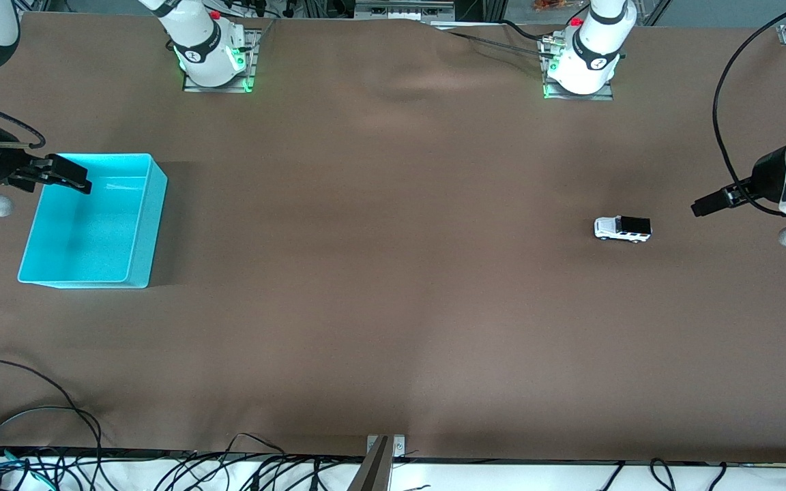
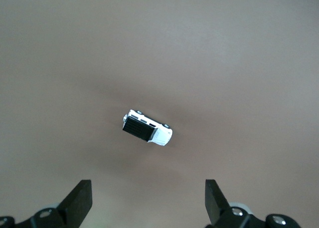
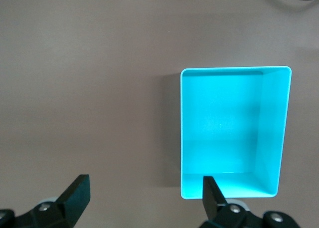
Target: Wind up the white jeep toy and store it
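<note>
Our left gripper [image 1: 699,206] hangs open near the white jeep toy [image 1: 623,229]; our right gripper [image 1: 72,179] waits open over the turquoise bin [image 1: 142,245], well apart from the jeep. We risk nudging such a small wheeled toy away.

Turquoise bin [image 1: 137,225] toward the right arm's end of the brown table [image 1: 393,307], black cables [image 1: 38,436] along the table's near edge

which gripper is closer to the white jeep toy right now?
Left. The left gripper hangs open beside the white jeep toy at the left arm's end of the table; the right gripper is open over the turquoise bin.
</note>
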Robot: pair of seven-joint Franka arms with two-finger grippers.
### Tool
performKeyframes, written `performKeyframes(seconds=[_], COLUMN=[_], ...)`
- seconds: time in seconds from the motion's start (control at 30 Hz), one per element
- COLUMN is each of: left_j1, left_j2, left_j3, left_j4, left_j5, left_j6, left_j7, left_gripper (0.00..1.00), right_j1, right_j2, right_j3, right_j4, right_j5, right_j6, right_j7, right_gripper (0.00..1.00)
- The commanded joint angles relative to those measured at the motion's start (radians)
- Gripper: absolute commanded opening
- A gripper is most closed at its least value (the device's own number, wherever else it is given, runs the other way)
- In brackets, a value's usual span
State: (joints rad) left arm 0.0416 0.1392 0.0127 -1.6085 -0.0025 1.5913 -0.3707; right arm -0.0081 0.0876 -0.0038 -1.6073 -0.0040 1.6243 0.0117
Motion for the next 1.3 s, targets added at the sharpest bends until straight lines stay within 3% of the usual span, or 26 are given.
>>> performKeyframes(seconds=[0.0,0.47,1.03,1.07,1.27], left_j1=[0.001,0.024,0.046,0.055,0.055], left_j2=[0.002,0.013,-0.007,-0.007,-0.006], left_j3=[-0.005,-0.004,-0.004,-0.004,-0.004], left_j4=[-0.027,-0.113,-0.422,-0.488,-0.574], left_j5=[0.003,0.003,0.009,0.009,0.009], left_j6=[-0.008,0.033,0.400,0.482,0.593], left_j7=[-0.200,-0.595,-0.948,-0.990,-1.050], left_gripper=[1.00,1.00,1.00,1.00,1.00], right_j1=[-0.003,-0.001,-0.001,-0.001,-0.001], right_j2=[0.011,0.011,0.011,0.011,0.011], right_j3=[-0.002,-0.002,-0.002,-0.002,-0.002], right_j4=[0.023,0.023,0.023,0.023,0.023], right_j5=[0.019,0.019,0.019,0.019,0.019], right_j6=[-0.003,-0.003,-0.003,-0.003,-0.003], right_j7=[0.002,0.002,0.002,0.002,0.001], right_gripper=[1.00,1.00,1.00,1.00,1.00])
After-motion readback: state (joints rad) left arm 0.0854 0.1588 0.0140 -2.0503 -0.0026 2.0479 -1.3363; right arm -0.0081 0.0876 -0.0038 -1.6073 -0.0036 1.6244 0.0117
